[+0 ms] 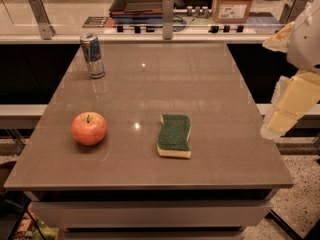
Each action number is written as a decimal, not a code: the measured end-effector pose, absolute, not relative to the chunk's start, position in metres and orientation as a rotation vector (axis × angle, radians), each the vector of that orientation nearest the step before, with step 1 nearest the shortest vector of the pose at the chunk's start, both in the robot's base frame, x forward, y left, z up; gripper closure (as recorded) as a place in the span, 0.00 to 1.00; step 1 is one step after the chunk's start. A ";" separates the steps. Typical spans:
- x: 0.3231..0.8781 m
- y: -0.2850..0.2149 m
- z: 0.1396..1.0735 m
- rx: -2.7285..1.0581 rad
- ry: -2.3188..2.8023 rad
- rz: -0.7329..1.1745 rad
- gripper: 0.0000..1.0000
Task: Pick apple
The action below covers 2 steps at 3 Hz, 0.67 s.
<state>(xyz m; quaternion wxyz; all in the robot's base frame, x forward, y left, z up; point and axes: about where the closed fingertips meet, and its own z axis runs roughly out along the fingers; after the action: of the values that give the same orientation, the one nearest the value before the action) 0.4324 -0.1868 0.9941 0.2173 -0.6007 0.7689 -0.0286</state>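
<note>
Brown-grey and glossy, the desk (210, 94) fills most of the view, with small ceiling-light reflections on its top. Speckled terrazzo floor (300, 199) shows at its lower right. Behind the desk runs a pale counter (65, 16) carrying a dark tray (142, 1), a cardboard box (234, 1) and an upright metal post (167, 16).

The robot arm's cream-coloured end effector (286, 109) hangs at the right edge of the view, off the desk's right side and well apart from everything on it; it is spread wide open.

A green-topped sponge (174, 135) with a yellow base lies flat near the front centre. The apple (89, 128) sits upright, stem up, at the front left, apart from the sponge. A drink can (93, 55) stands upright at the back left.
</note>
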 end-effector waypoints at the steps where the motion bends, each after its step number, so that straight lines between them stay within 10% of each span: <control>1: 0.432 -0.152 0.971 -1.629 2.121 0.046 0.00; 2: 0.436 -0.118 0.949 -1.558 2.086 0.172 0.00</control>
<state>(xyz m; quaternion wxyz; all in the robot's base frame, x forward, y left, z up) 0.4363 -0.1185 0.9489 0.2632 -0.5761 0.7712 0.0638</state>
